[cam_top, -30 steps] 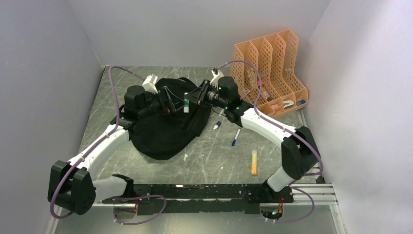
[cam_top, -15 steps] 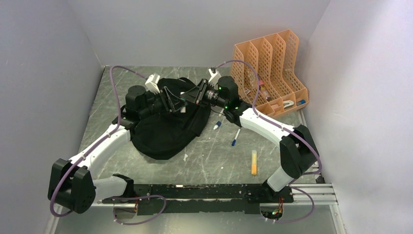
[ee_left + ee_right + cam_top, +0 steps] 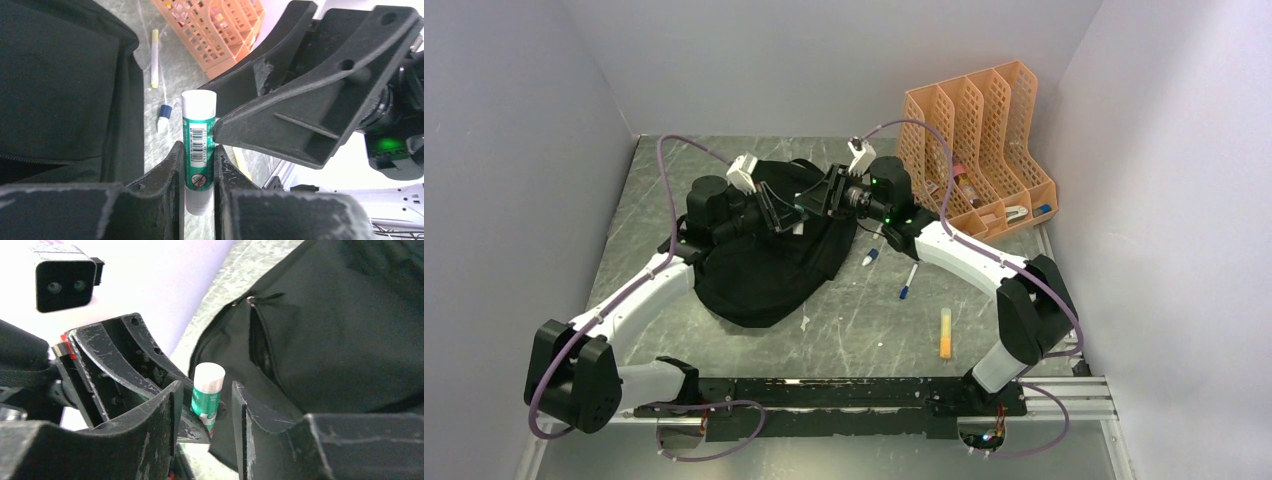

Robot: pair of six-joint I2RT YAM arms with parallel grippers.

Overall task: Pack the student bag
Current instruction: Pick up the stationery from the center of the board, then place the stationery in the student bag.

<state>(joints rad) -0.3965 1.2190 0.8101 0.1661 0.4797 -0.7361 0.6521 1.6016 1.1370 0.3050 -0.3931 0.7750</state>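
Note:
The student bag [image 3: 764, 270] lies floppy and black on the table, its zipper slit [image 3: 260, 347] partly open. Above it the two grippers meet tip to tip. A green glue stick with white ends [image 3: 198, 135] stands between the fingers of my left gripper [image 3: 196, 155], which is shut on it. My right gripper [image 3: 206, 386] is open around the same glue stick [image 3: 207, 390], with a gap showing on each side. From above, the left gripper [image 3: 782, 212] and right gripper [image 3: 812, 203] overlap over the bag's upper part.
An orange mesh file organiser [image 3: 979, 150] stands at the back right with small items in it. Two pens [image 3: 871, 257] [image 3: 908, 281] and an orange marker [image 3: 945, 332] lie on the table right of the bag. Grey walls enclose three sides.
My left gripper has closed onto the glue stick. My right gripper, which was shut on it, has spread its jaws. Both wrists have drifted slightly toward each other.

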